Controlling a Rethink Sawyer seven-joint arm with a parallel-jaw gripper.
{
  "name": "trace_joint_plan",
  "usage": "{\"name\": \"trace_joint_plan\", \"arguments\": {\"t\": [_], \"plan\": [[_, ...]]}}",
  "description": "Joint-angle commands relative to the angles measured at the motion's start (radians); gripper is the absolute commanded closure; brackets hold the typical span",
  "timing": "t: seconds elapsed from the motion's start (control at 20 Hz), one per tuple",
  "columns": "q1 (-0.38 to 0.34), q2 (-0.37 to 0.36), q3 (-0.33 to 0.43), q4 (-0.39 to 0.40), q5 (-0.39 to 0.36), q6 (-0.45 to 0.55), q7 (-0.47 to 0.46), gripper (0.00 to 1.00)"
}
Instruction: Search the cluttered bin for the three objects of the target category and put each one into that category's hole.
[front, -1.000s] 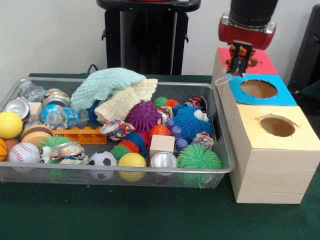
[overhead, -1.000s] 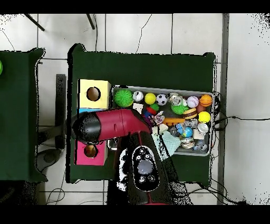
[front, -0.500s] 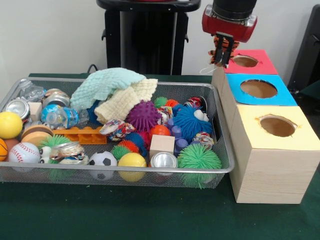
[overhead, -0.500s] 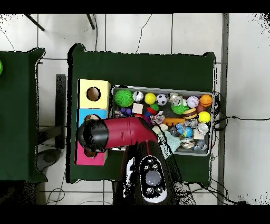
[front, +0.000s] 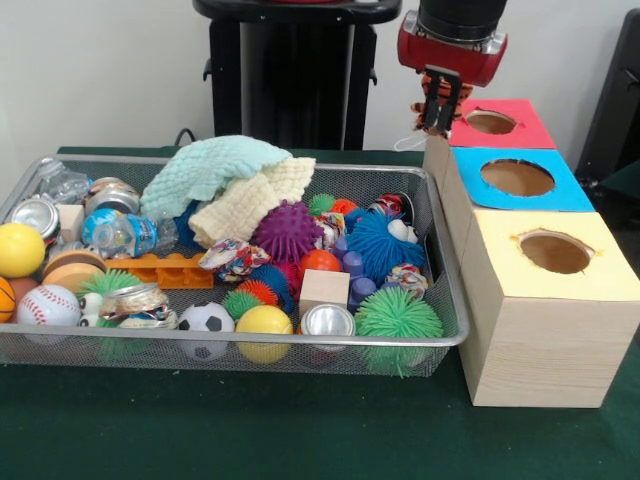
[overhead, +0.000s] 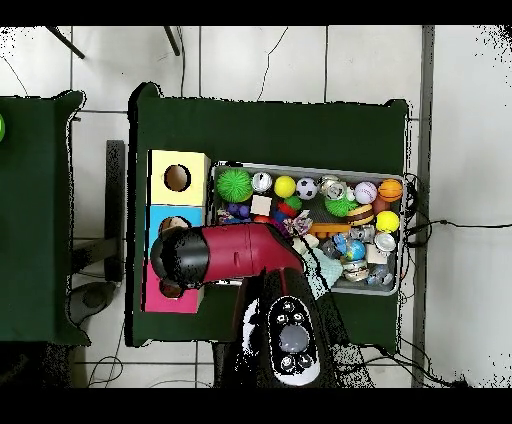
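Hovering clear above the tabletop (front: 300, 440), claw (front: 436, 108) sits just left of the red hole (front: 491, 122), at the wire bin's (front: 440, 290) far right corner, pinched on an orange-black striped item (front: 437, 98), white tag dangling.

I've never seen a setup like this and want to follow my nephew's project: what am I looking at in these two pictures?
It is a red and black robot arm working at a green table. One picture is taken from across the table, the other from straight above. A wire mesh bin holds balls, spiky toys, cloths, cans and blocks. Beside it stands a wooden box with a red hole, a blue hole and a yellow hole. The pincer hangs beside the red hole, gripping something small, orange and black striped; what it is, I cannot tell.
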Motion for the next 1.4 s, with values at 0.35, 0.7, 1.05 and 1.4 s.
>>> {"name": "trace_joint_plan", "arguments": {"t": [0.35,0.7,1.05,1.4], "plan": [[0.02,-0.029,0.007,0.128,-0.011,-0.096,0.067,1.0],[0.058,-0.016,0.004,0.134,0.001,-0.123,0.103,1.0],[0.096,0.004,0.001,0.139,0.023,-0.156,0.138,1.0],[0.099,0.019,0.004,0.161,0.029,-0.2,0.127,1.0]]}}
